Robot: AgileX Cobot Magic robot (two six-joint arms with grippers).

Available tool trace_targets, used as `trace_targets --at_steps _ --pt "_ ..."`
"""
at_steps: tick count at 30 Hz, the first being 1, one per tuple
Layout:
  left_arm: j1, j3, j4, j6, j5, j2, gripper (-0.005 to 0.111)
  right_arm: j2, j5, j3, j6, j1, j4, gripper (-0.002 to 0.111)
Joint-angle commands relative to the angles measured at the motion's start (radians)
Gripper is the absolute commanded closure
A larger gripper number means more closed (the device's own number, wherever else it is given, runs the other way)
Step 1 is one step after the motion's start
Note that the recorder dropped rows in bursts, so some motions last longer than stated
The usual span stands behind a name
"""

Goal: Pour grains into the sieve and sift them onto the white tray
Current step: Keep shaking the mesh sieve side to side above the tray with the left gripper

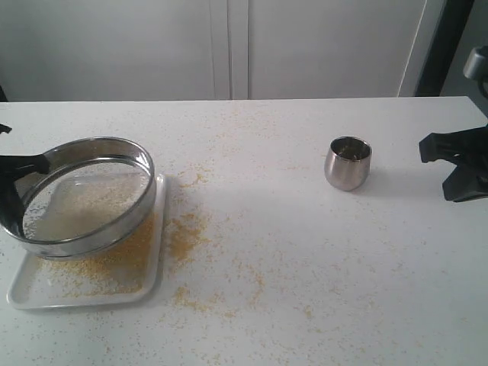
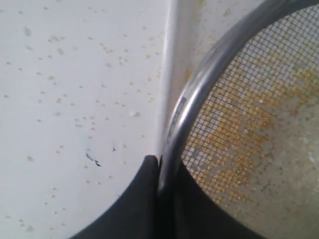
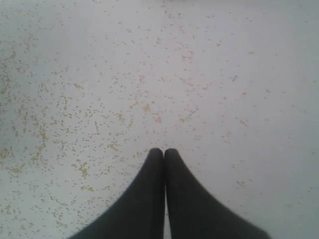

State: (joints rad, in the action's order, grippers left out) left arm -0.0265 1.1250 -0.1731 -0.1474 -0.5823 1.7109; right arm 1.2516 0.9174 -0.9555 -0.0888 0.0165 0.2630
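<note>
Two black fingers of the left gripper (image 2: 160, 164) are being pressed against the steel rim of the sieve (image 1: 84, 194), one outside and one inside, so the rim is being clamped between them. The sieve is being held over the white tray (image 1: 30, 293) at the left end of the table (image 1: 343, 267), somewhat tilted. This is probably so that whatever falls through the mesh is being caught by the tray and not by the table. Whether the lower edge is touching the tray cannot be told.

Some of the grains (image 1: 114, 267) are lying as a golden layer on the tray under the sieve, and others are being kept back on the mesh, as the left wrist view shows. Many more are scattered on the table beside the tray and further to the right.

The steel cup (image 1: 348, 162) is standing upright, well apart from the tray. It is judged that the pouring is finished and the sifting is being done now. The right gripper (image 3: 164, 152) is being held over the table near the cup, its fingers together and nothing between them, likely only waiting.

No brand or writing can be read anywhere. A pale mark (image 2: 177, 112) is showing on the sieve rim, but it is too blurred to read.
</note>
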Motion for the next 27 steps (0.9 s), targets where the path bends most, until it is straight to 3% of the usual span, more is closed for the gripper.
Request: trace_targets --at_steps 1,3,7,10,13,15,18,21,27 --pt "0.082 0.004 -0.209 0.211 -0.050 -0.019 0.107 -0.005 -0.007 0.000 -0.005 -0.006 -0.002 0.108" --pt "0.110 0.004 -0.145 0.219 -0.026 -0.029 0.107 -0.005 -0.007 0.000 -0.005 -0.006 -0.002 0.108" --pt "0.025 0.004 0.128 -0.121 0.005 -0.027 0.107 -0.005 -0.007 0.000 -0.005 -0.006 -0.002 0.108" --pt "-0.010 0.004 0.080 -0.138 -0.023 -0.024 0.107 -0.005 -0.007 0.000 -0.005 -0.006 -0.002 0.108" --pt "0.046 0.004 -0.070 0.070 -0.038 -0.026 0.107 -0.005 -0.007 0.000 -0.005 -0.006 -0.002 0.108" --pt "0.080 0.004 -0.071 0.147 -0.030 -0.026 0.107 -0.005 -0.007 0.000 -0.005 -0.006 -0.002 0.108" --pt "0.055 0.004 0.041 0.070 -0.009 -0.024 0.107 -0.005 -0.007 0.000 -0.005 -0.006 -0.002 0.108" --pt "-0.013 0.004 0.069 -0.075 -0.021 -0.017 0.107 -0.005 -0.007 0.000 -0.005 -0.006 -0.002 0.108" --pt "0.006 0.004 0.018 -0.005 -0.042 -0.013 0.107 -0.005 -0.007 0.000 -0.005 -0.006 -0.002 0.108"
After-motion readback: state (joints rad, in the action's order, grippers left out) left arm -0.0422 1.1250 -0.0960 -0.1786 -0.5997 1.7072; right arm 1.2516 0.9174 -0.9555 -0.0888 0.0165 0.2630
